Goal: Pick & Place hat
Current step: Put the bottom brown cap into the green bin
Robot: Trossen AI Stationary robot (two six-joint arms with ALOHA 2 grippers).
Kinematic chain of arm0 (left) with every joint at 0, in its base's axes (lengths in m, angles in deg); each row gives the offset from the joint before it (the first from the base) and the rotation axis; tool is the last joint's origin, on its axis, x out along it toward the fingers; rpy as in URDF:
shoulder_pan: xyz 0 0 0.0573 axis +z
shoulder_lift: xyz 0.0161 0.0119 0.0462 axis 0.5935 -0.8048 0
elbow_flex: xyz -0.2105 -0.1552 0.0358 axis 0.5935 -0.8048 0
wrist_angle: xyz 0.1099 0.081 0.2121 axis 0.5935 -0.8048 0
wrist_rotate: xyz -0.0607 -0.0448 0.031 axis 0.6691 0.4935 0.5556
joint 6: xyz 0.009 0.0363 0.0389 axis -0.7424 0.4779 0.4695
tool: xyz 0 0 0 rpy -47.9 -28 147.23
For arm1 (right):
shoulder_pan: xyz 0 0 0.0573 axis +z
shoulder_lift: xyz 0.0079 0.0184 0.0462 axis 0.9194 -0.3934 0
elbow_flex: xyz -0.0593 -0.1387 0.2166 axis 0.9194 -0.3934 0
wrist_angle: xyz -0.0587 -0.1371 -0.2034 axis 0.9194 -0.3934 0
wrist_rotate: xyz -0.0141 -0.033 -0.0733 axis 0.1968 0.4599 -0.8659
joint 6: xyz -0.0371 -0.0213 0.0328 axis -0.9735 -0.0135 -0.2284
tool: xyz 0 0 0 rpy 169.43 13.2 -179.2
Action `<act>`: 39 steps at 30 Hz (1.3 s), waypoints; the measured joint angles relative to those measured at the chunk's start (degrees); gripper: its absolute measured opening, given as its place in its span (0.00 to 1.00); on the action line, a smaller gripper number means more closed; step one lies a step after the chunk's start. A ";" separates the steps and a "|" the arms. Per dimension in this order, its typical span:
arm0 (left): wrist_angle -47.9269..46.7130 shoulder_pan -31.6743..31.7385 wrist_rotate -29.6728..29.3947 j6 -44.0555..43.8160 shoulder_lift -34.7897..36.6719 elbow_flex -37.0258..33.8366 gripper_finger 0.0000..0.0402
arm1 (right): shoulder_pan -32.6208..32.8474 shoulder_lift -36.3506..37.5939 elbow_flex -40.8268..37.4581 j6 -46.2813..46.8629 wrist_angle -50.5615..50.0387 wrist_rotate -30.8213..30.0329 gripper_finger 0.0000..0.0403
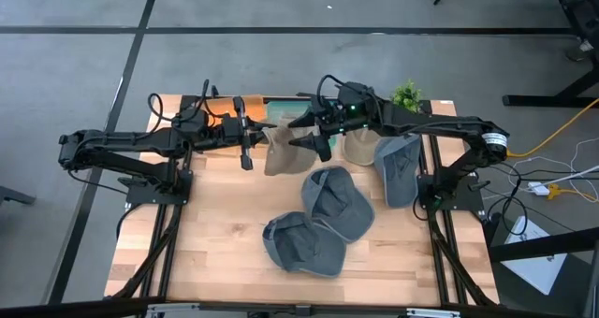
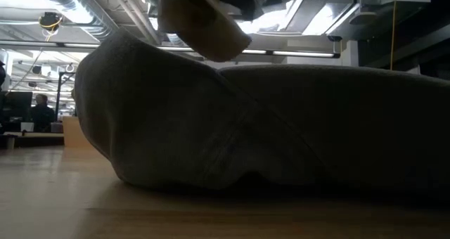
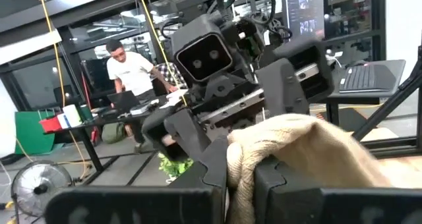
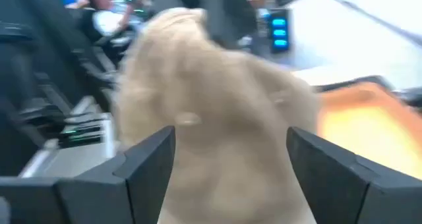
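A tan cloth hat [image 1: 278, 151] is up in the air over the far middle of the table; the low view shows it high up [image 2: 200, 21]. My left gripper [image 1: 257, 137] reaches in from the left and is shut on it [image 3: 241, 168]. My right gripper [image 1: 299, 133] faces it from the right, open. In the right wrist view its fingers [image 4: 231, 155] stand on either side of the tan hat [image 4: 211, 99]; whether they touch it I cannot tell. My left gripper pinches a bunched fold of the tan hat's cloth [image 3: 239, 159] between its two fingers. It comes roughly level from the table's left side. The hat is lifted clear of the table, and its crown [image 3: 316, 141] bulges out beyond the fingertips toward my right gripper.
A second beige hat [image 1: 356, 148] and a grey cap [image 1: 398, 170] lie at the far right. Two more grey caps [image 1: 337, 201] [image 1: 299, 245] lie mid-table, one filling the low view [image 2: 267, 126]. A green and orange tray [image 1: 281, 103] and a small plant [image 1: 406, 95] sit at the far edge. A person [image 3: 132, 72] stands beyond the table.
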 joint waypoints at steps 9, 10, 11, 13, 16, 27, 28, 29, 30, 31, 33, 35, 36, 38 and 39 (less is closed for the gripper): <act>-0.26 0.00 0.53 -0.51 0.00 0.00 0.04 | 0.05 -1.57 0.04 0.29 3.99 -0.24 0.71; -0.24 0.00 0.73 -0.51 0.00 0.00 0.04 | 0.04 -2.24 0.04 0.97 4.64 0.95 0.71; -0.24 0.00 0.81 -0.51 0.00 0.00 0.04 | 0.02 -2.91 0.04 1.85 5.02 2.47 0.71; -0.16 0.00 0.81 -0.51 0.00 0.00 0.04 | 0.03 -4.47 0.02 3.43 7.68 5.82 0.71; -0.04 0.00 0.75 -0.50 0.00 0.00 0.04 | 0.36 -6.52 0.02 6.16 12.39 9.83 0.71; -0.50 0.00 -1.68 0.85 0.00 0.00 0.04 | 0.62 -8.25 0.02 7.43 15.65 14.48 0.63; -0.80 0.00 -1.68 0.84 0.00 0.00 0.04 | 0.62 -8.25 0.02 7.12 15.67 14.48 0.59; -1.06 0.00 -1.68 0.85 0.00 0.00 0.04 | 0.62 -8.25 0.02 7.02 15.64 14.48 0.54; -1.22 0.00 -1.68 0.87 0.00 0.00 0.04 | 0.62 -8.25 0.02 7.03 15.64 14.48 0.49; -1.30 0.00 -1.66 0.89 0.00 0.00 0.04 | 0.62 -8.25 0.02 7.04 15.57 14.48 0.43; -1.54 0.00 -1.68 0.89 0.00 0.00 0.05 | 0.62 -8.25 0.02 6.99 15.33 14.48 0.30; -1.80 0.00 -1.68 0.94 0.00 0.00 0.07 | 0.62 -8.25 0.02 6.88 15.24 14.48 0.17; -1.87 0.00 -1.68 0.94 0.00 0.00 0.08 | 0.63 -8.25 0.02 6.80 15.22 14.48 0.11; -2.13 0.00 -2.04 0.96 0.00 0.00 0.10 | 0.64 -8.25 0.02 6.22 15.01 14.48 0.03; -2.33 0.00 -2.44 0.98 0.00 0.00 0.11 | 0.63 -8.25 0.02 6.16 14.73 14.48 0.03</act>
